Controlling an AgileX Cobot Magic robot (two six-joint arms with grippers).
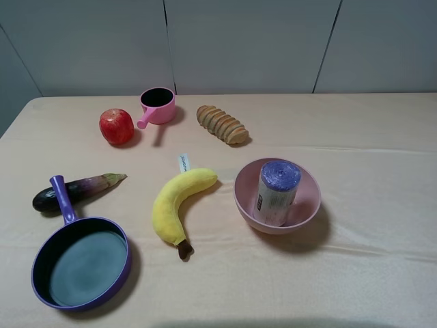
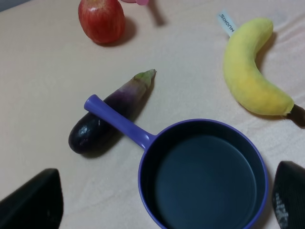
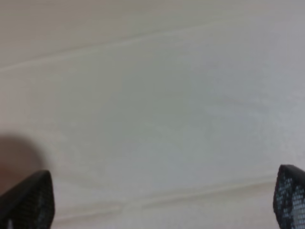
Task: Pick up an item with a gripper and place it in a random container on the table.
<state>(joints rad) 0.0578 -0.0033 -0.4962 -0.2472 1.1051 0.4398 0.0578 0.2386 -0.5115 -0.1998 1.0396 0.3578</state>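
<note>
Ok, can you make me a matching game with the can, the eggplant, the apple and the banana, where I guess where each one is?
Things:
1. canister
2. eggplant
3. apple
4. banana

Places:
A. next to the small pink pot
B. under the purple frying pan handle
C. inside the pink bowl
D. between the frying pan and the bowl

Pairs: 1-C, 2-B, 3-A, 4-D

canister (image 1: 276, 193) leaning inside pink bowl (image 1: 246, 198), banana (image 1: 179, 202) beside it
</note>
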